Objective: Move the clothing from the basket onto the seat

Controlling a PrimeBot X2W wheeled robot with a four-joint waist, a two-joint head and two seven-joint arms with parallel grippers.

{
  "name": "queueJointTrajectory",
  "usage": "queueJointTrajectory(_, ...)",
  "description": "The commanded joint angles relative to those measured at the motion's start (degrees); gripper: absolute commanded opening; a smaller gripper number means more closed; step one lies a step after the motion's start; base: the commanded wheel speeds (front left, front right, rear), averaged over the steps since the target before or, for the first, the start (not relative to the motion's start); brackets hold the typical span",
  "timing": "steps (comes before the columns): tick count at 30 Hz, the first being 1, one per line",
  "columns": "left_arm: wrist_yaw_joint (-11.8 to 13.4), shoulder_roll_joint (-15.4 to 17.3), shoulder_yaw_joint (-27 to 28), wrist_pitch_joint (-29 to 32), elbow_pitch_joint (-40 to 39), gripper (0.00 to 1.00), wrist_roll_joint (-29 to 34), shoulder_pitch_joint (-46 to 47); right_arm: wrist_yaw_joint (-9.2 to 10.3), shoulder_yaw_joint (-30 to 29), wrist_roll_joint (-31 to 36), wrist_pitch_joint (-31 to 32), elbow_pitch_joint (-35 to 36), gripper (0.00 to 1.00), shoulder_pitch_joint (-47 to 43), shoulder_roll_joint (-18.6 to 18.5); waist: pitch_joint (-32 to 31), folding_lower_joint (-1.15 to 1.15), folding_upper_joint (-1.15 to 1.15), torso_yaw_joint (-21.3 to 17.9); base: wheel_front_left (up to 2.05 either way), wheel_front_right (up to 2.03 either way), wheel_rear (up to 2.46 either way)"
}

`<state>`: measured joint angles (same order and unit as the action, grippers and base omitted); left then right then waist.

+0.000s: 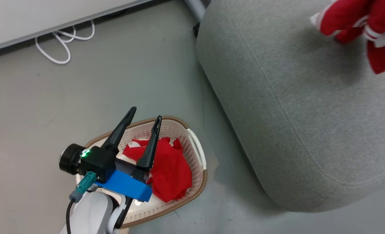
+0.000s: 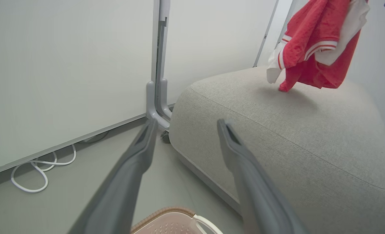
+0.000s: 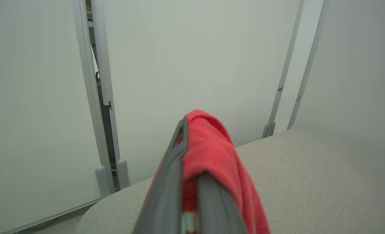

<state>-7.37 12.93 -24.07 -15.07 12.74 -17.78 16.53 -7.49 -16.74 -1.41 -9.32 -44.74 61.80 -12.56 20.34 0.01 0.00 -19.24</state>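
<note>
Red clothing [image 1: 171, 169] in basket [image 1: 179, 126], head view; right hand [image 3: 192, 156] pinching, wrist view.

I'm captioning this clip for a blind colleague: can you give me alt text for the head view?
The robot's open left tool hovers over a white basket of red clothes on a grey floor. To the right sits a large grey seat, with another red garment above it at the top right edge.
</note>
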Motion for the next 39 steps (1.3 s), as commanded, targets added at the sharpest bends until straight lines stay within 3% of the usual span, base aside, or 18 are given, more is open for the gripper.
queueJointTrajectory(1, -0.1, 0.5, -0.2, -0.2, -0.7, 1.00, 0.2, 2.3, -0.01, -3.5, 1.5, -0.2, -0.6, 0.00, 1.3, -1.8, 5.6, -0.01, 0.00, 5.4, 0.00, 0.00, 0.00)
queueJointTrajectory(8, -0.1, 1.1, -1.2, -0.2, -2.5, 1.00, 0.7, 6.4, -0.01, -14.4, 8.2, -1.2, -2.8, 0.00, -2.3, -7.1, 12.2, -0.01, 0.00, 10.2, 0.00, 0.00, 0.00)
queueJointTrajectory(14, -0.1, 0.1, -2.3, -0.2, -1.7, 1.00, 0.2, 8.1, -0.01, -22.4, 13.7, -2.6, -5.3, 0.00, -6.2, -6.3, 12.7, -0.01, 0.00, 12.3, 0.00, 0.00, 0.00)
queueJointTrajectory(22, -0.1, -0.3, -1.7, -0.2, -0.9, 1.00, -0.3, 6.2, -0.01, -25.7, 18.4, -4.2, -6.8, 0.00, -7.9, -4.9, 9.4, -0.01, 0.00, 12.5, 0.00, 0.00, 0.00)
queueJointTrajectory(23, -0.1, -0.3, -1.6, -0.2, -0.8, 1.00, -0.4, 6.1, -0.01, -25.7, 19.0, -4.4, -6.9, 0.05, -8.0, -4.8, 9.1, -0.01, 0.00, 12.4, 0.00, 0.00, 0.00)
queueJointTrajectory(24, -0.1, -0.3, -1.5, -0.2, -0.7, 1.00, -0.4, 6.0, -0.01, -25.8, 19.4, -4.5, -6.9, 0.22, -8.3, -4.6, 8.8, -0.01, 0.00, 12.3, 0.00, 0.00, 0.00)
queueJointTrajectory(25, -0.1, -0.4, -1.5, -0.2, -0.6, 1.00, -0.4, 5.8, -0.01, -25.8, 19.9, -4.5, -7.1, 0.69, -8.6, -4.3, 8.4, -0.01, 0.00, 12.1, 0.00, 0.00, 0.00)
queueJointTrajectory(26, -0.1, -0.6, -1.5, -0.2, -0.5, 1.00, -0.4, 5.5, -0.01, -26.0, 20.2, -4.6, -7.3, 1.00, -8.7, -4.1, 7.9, -0.01, 0.00, 12.0, 0.00, 0.00, 0.00)
queueJointTrajectory(39, -0.1, -3.6, 0.0, -0.2, 1.6, 1.00, -2.3, -0.5, -0.01, -22.3, 21.9, -5.6, -8.7, 1.00, -15.7, -2.2, -4.0, -0.01, 0.00, 11.7, 0.00, 0.00, 0.00)
